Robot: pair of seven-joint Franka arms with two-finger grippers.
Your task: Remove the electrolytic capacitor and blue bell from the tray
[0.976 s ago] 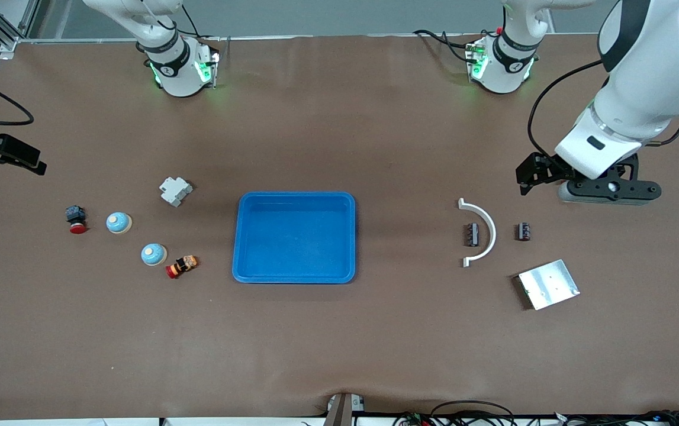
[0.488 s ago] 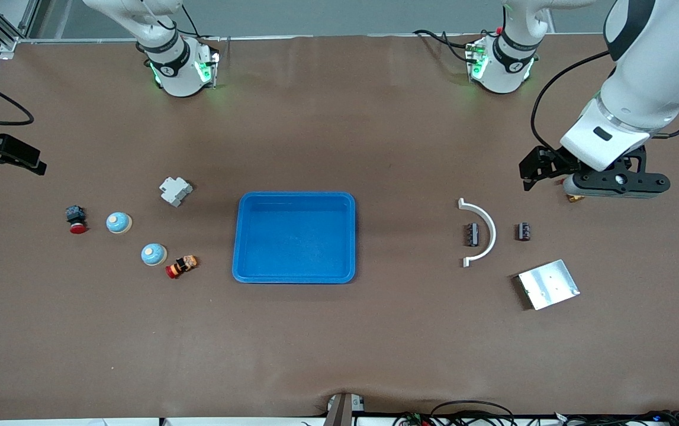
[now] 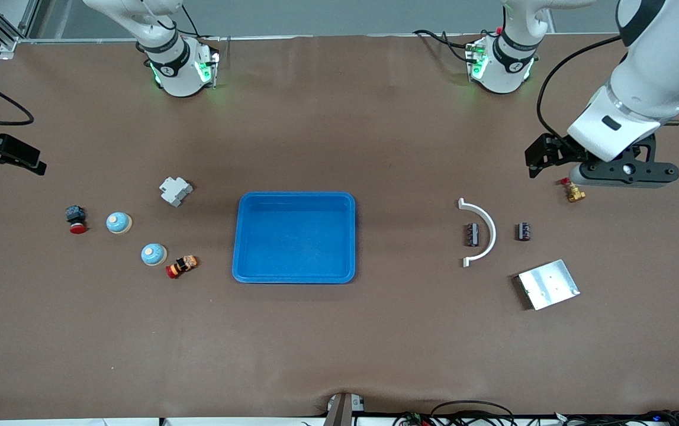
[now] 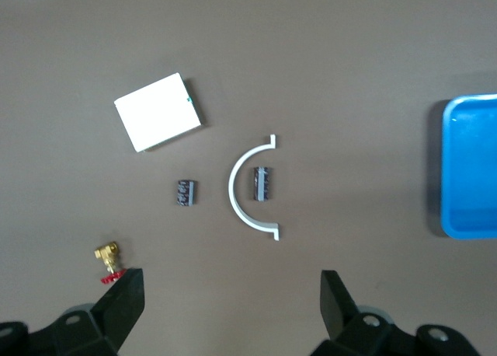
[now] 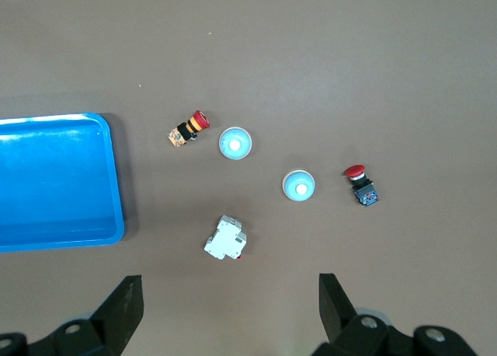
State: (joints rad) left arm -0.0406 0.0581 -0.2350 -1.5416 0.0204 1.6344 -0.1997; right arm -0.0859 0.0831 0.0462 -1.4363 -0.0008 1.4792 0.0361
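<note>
Jaws of the left gripper point(image 4: 231, 294), above the desk point(image 3: 339, 355) near the capacitors point(image 3: 471, 234), and the right gripper point(image 5: 229, 294), above the blue bells point(image 3: 154, 254), gape wide and empty, fittingly I judge, since the tray point(image 3: 295, 279) mid-desk holds nothing.

Brown table point(image 3: 339, 343): blue tray point(image 3: 238, 236), 2 bells point(image 3: 119, 222), metal plate point(image 3: 548, 284), misc parts.

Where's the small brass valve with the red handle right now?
In the front view, the small brass valve with the red handle lies on the table at the left arm's end, just below the raised left gripper, farther from the camera than the silver metal plate.
</note>
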